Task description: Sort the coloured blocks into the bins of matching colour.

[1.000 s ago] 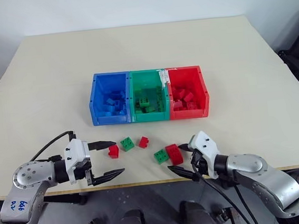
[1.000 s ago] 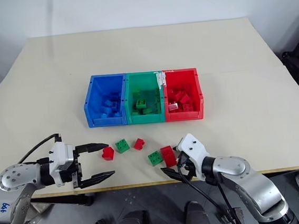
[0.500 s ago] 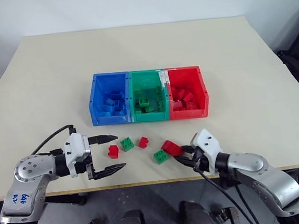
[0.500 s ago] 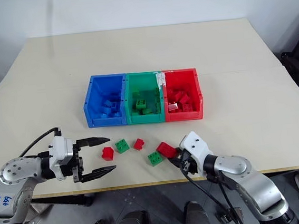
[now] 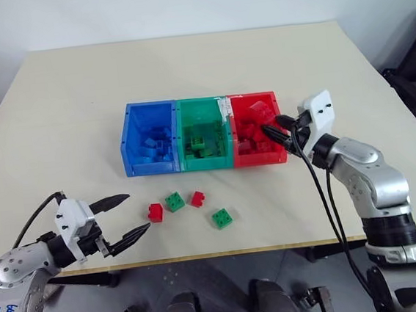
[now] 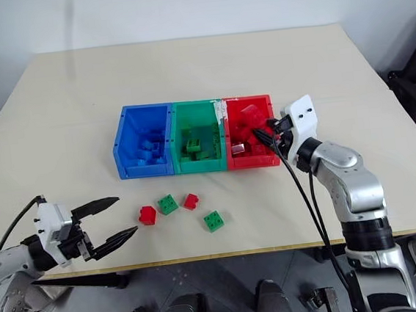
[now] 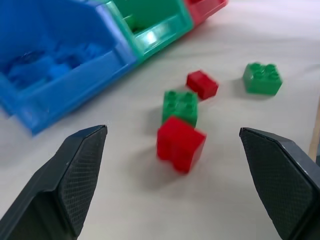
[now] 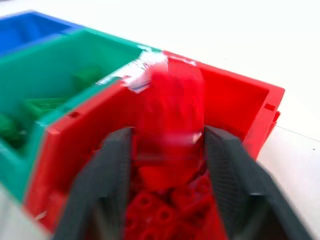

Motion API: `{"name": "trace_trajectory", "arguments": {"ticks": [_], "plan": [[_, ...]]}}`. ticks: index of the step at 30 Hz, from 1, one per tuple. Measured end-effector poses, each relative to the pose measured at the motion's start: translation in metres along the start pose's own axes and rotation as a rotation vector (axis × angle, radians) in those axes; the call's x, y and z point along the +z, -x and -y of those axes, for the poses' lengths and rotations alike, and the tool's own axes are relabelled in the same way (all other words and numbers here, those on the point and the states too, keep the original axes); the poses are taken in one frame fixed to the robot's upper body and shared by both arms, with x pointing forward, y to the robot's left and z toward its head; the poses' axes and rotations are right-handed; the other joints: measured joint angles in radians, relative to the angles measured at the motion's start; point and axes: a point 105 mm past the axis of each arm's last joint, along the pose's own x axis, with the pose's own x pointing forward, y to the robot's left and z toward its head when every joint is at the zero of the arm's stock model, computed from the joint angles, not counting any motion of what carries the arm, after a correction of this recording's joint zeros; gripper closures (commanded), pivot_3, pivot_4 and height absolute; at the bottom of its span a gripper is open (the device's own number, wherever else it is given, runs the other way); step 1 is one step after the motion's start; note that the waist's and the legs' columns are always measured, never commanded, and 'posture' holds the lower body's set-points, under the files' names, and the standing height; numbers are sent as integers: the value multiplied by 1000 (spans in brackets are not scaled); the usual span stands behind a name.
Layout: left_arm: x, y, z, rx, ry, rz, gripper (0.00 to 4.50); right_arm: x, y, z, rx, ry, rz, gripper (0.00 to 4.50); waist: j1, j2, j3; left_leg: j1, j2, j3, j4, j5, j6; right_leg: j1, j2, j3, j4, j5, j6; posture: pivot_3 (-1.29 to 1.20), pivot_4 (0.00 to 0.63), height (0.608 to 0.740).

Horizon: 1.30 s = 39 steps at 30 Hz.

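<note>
Right wrist view shows my right gripper (image 8: 167,150) clamped on a long red brick (image 8: 170,112) over the red bin (image 8: 250,117). My left gripper (image 5: 120,220) gapes wide near the small red brick (image 5: 155,212); two green bricks (image 5: 174,201) (image 5: 222,218) and another small red brick (image 5: 197,198) lie loose before the bins.

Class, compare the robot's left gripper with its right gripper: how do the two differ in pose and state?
The left gripper hangs low over the table's near edge; the right gripper is raised over the red bin.
The left gripper is wide open and holds nothing; the right gripper has a red block between its fingers.
Both have two black fingers.
</note>
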Motion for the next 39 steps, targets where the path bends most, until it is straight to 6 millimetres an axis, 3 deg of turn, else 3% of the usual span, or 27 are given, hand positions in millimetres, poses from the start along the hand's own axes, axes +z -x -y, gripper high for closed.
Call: {"name": "trace_trajectory", "arguments": {"ticks": [4, 7, 14, 17, 22, 26, 32, 35, 39], "plan": [[9, -2, 3, -10, -24, 23, 0, 3, -5, 0, 45, 25, 25, 47, 1, 0, 0, 0, 0, 0, 0, 0, 0, 0, 0, 0, 0, 0, 0, 0, 150, 740], [16, -7, 2, -15, -50, 49, 0, 3, 12, -6, 158, 60, 56, 47, 10, 0, 0, 0, 0, 0, 0, 0, 0, 0, 0, 0, 0, 0, 0, 0, 150, 740], [25, -35, 17, -175, -99, 91, 0, -20, 91, -15, 551, 254, -54, 47, 14, 0, 0, 2, -1, 1, 2, -1, 2, 7, 0, -1, -7, 2, 3, 0, 150, 740], [22, -39, 23, -235, -95, 68, 0, -25, 101, -19, 658, 296, -114, 47, -5, 0, 0, 4, 1, 1, 1, -1, 2, 8, 1, 0, -7, 2, 3, 0, 150, 740], [12, -30, 19, -205, -84, 32, 0, -36, 88, -64, 924, 275, -141, 47, -19, 1, 0, 5, 2, 1, -1, -1, 1, 8, 1, 0, -7, 1, 2, 0, 150, 740], [-2, -11, 20, -146, -56, -9, 0, -42, 67, -111, 1121, 282, -149, 47, -12, 1, 0, 4, 2, 0, 1, -2, 0, 7, 1, -1, -8, 1, 2, 0, 150, 740], [-18, 18, 26, -34, -6, -68, 0, -62, 33, -142, 1206, 363, -209, 47, -7, 0, 0, 2, 1, -2, 5, -5, 1, 8, 1, -1, -8, 1, 3, 0, 150, 740], [-16, 21, 30, -9, -11, -66, 0, -74, 31, -146, 1225, 358, -257, 580, 1, 0, 0, 2, 1, -2, 5, -5, 1, 8, 1, -1, -8, 1, 3, 0, 150, 740], [-12, 20, 31, 8, -24, -55, 0, -78, 30, -146, 1229, 375, -268, 1911, 1, 0, 0, 2, 1, -2, 5, -6, 1, 8, 1, -1, -8, 1, 3, 0, 150, 740]]}}
